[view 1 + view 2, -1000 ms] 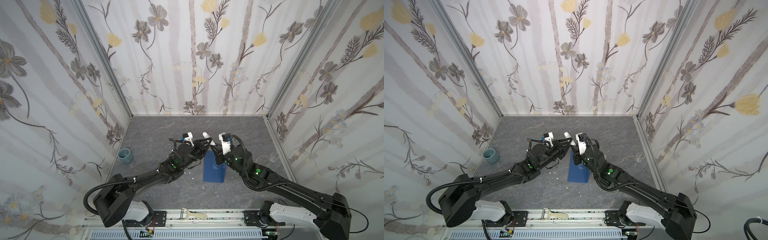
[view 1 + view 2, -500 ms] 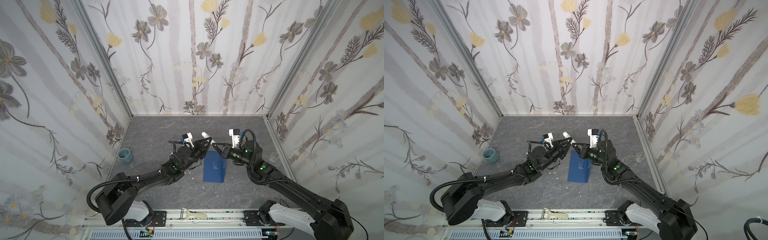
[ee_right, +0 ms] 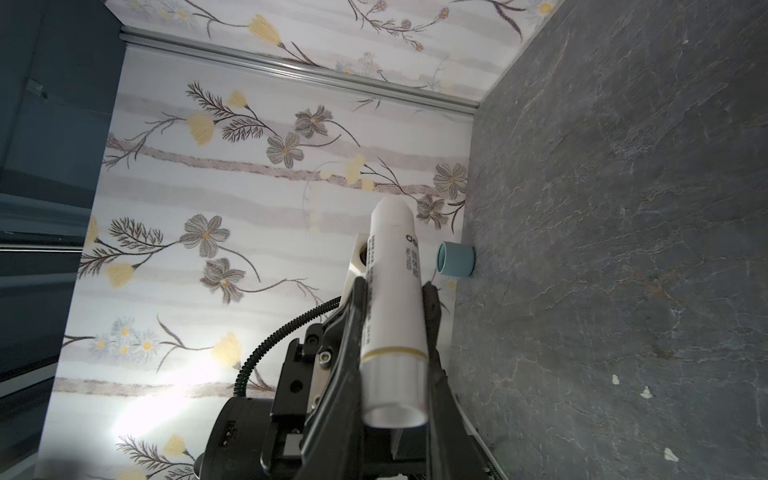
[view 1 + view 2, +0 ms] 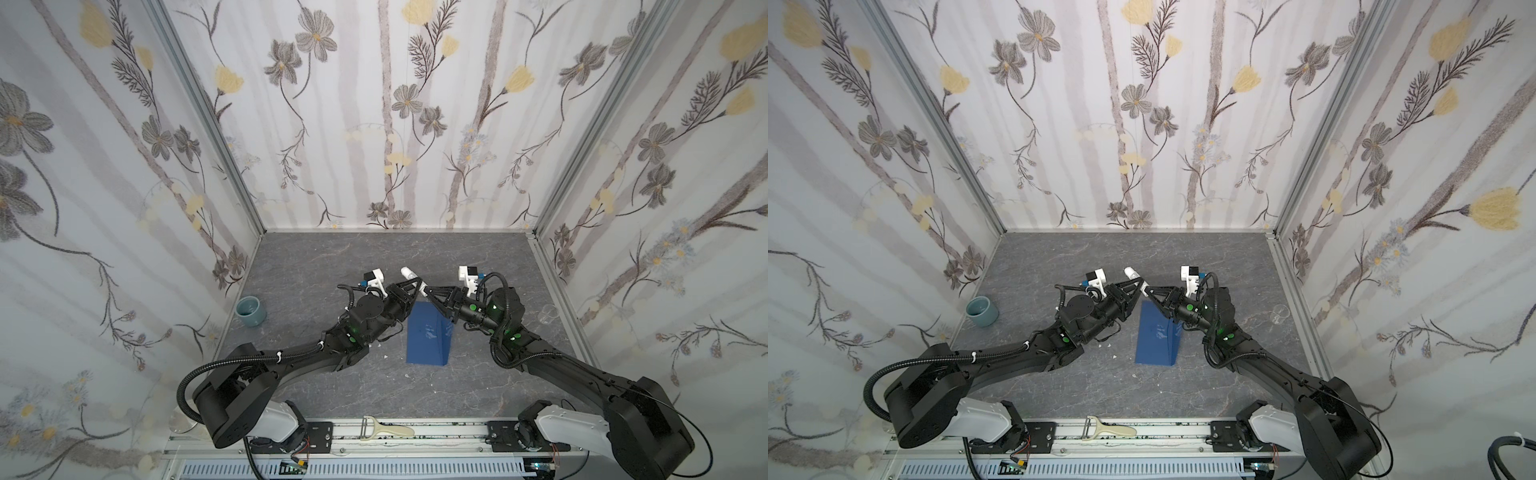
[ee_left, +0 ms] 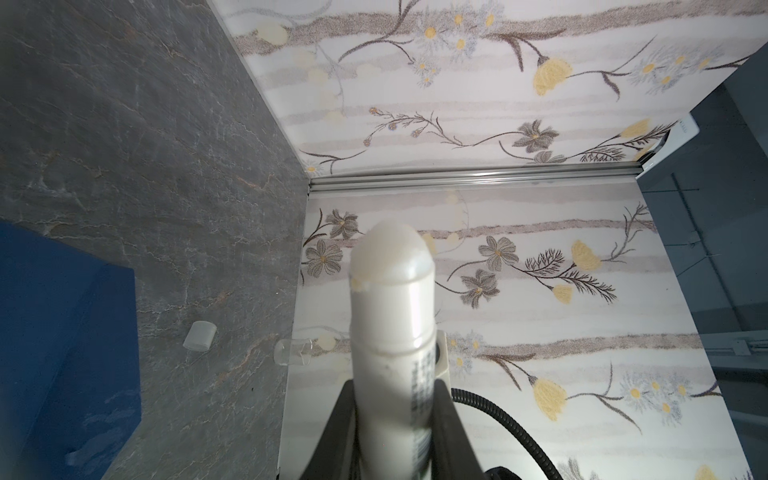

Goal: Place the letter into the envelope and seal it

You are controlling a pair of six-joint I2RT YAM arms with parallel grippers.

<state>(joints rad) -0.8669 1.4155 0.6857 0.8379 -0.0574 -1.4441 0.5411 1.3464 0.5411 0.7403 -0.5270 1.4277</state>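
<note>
Left fingers (image 5: 337, 436) and right fingers (image 4: 440, 296) both grip the glue stick (image 5: 392, 332) near the envelope (image 4: 428, 336). It looks like the sealing step. Next, I think, rub glue on it and press it shut.

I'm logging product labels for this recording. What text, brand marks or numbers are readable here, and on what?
Nothing can be quoted.
Glue stick: black small print, a logo and a barcode along its barrel, all too blurred to read.
Envelope: pale smears only, no lettering.
Blue cup: unmarked.
</note>
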